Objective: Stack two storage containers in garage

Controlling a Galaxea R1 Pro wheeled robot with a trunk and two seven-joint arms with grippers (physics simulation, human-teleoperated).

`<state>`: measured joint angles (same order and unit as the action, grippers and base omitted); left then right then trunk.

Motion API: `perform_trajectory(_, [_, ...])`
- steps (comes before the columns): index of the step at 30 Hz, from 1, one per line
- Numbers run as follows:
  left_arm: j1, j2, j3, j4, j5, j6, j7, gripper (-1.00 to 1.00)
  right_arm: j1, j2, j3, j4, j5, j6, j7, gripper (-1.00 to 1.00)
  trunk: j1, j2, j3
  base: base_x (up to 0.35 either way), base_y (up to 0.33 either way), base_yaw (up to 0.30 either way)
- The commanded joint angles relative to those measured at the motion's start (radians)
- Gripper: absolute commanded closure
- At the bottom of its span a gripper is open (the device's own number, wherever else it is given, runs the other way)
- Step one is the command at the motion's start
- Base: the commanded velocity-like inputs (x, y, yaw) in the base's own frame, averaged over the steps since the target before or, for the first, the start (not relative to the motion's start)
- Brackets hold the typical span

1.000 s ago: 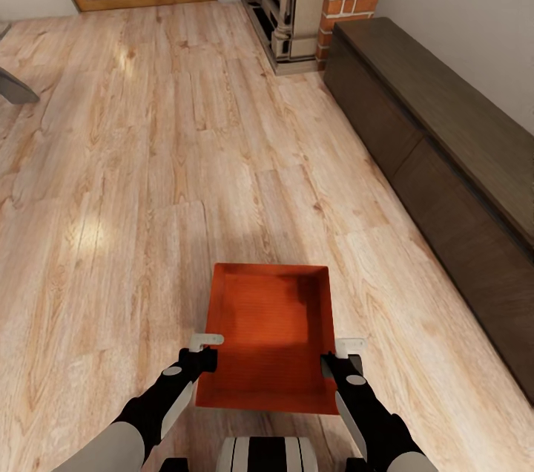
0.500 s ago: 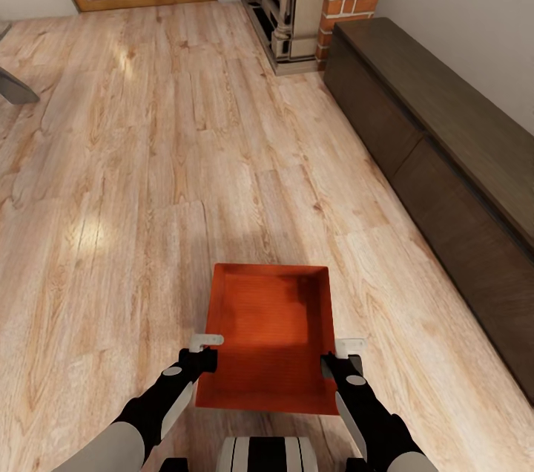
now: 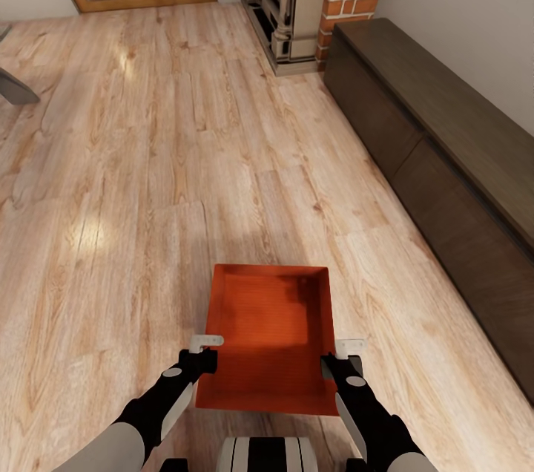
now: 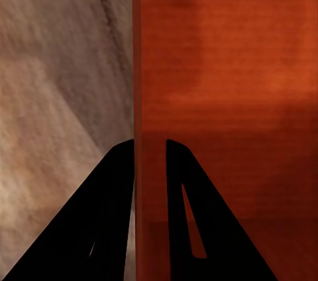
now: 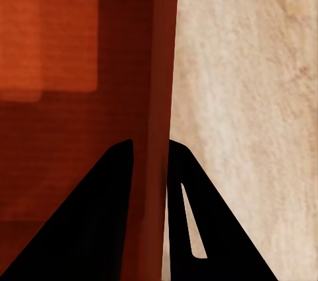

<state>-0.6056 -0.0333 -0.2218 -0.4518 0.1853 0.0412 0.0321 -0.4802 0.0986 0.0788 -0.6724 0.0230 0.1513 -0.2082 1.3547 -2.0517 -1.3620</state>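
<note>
bin above wood floor | left gripper clamps its left wall | right gripper clamps right wall | 1 or 2 nested bins: unclear

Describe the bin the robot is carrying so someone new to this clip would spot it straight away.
Start from the long dark cabinet along the right wall, then look down over the light wood floor to just in front of the robot. There, an orange-red open bin with low walls is held by its two side walls between the left tool and right tool. It is the only bright red thing here.
</note>
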Motion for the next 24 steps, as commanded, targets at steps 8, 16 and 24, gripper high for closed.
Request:
perform_trajectory(8, [0.000,0.001,-0.007,-0.047,0.012,0.000,0.006,1.00,0.000,-0.003,-0.002,0.008,0.003,0.008,-0.012,1.00,0.000,0.000,0.010,0.000,0.000,0.000])
perform_trajectory(16, [0.000,0.001,-0.007,-0.047,0.011,0.000,0.006,1.00,0.000,-0.002,-0.001,0.008,0.003,0.008,-0.013,1.00,0.000,0.000,0.023,0.000,0.000,0.000])
perform_trajectory(24, [0.000,0.001,-0.007,-0.048,0.011,0.000,0.007,1.00,0.000,-0.002,0.000,0.008,0.003,0.008,-0.022,1.00,0.000,0.000,0.035,0.000,0.000,0.000])
